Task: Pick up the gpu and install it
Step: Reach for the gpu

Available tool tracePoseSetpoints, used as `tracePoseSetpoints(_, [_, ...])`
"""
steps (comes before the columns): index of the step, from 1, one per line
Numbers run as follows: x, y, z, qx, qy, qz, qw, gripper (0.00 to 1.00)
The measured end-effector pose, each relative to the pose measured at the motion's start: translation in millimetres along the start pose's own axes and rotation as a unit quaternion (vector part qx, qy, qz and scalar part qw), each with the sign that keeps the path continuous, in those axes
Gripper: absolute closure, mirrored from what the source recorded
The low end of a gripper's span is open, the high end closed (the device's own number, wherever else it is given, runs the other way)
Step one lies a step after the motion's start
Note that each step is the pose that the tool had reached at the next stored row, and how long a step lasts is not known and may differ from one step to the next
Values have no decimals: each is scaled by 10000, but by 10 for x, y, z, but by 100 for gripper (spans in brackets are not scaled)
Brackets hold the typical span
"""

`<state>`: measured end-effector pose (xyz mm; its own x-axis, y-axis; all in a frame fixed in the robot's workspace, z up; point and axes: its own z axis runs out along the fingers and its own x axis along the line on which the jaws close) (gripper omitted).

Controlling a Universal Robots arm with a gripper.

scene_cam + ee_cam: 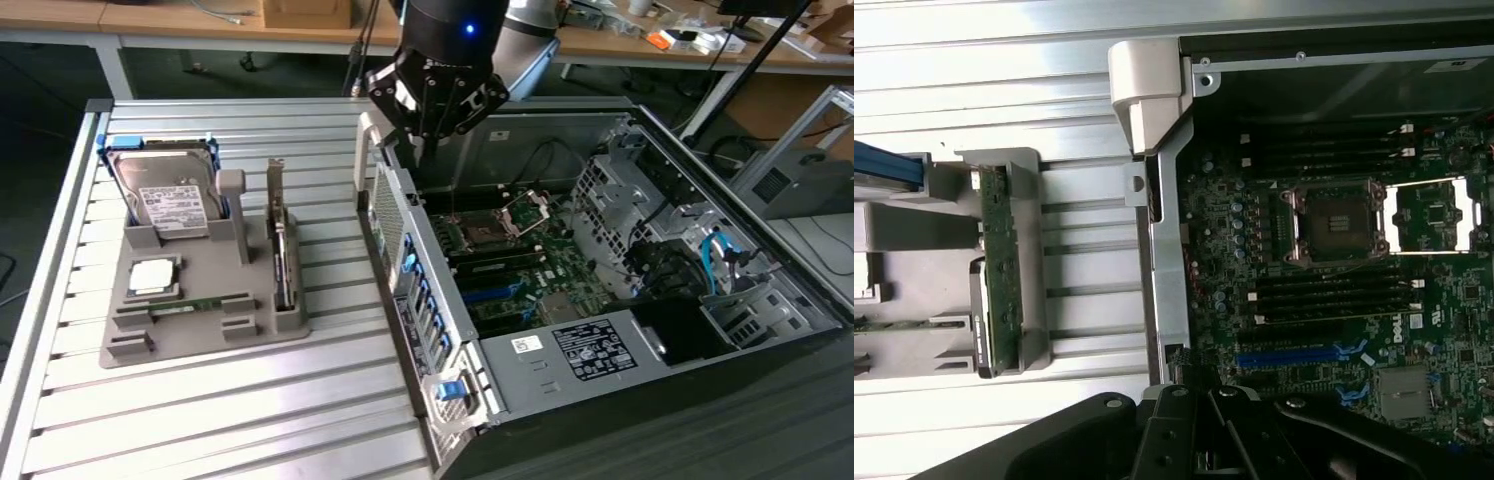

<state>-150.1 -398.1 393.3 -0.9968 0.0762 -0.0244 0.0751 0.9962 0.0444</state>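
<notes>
Our gripper [427, 135], fingers together and holding nothing, is hovering over the open computer case [603, 352]. The gpu [279, 245] is standing edge-on in the grey holder [200, 335] beside it. We are judging it light, stiff and fragile, best pinched along its bare top edge.

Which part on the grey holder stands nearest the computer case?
The gpu, the thin card on edge; the hard drive and memory stick sit farther off.
</notes>
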Motion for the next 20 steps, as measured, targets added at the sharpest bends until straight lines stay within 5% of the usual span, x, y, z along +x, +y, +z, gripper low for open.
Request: tracePoseSetpoints(20, [93, -7, -3, 0, 0, 0, 10000, 89])
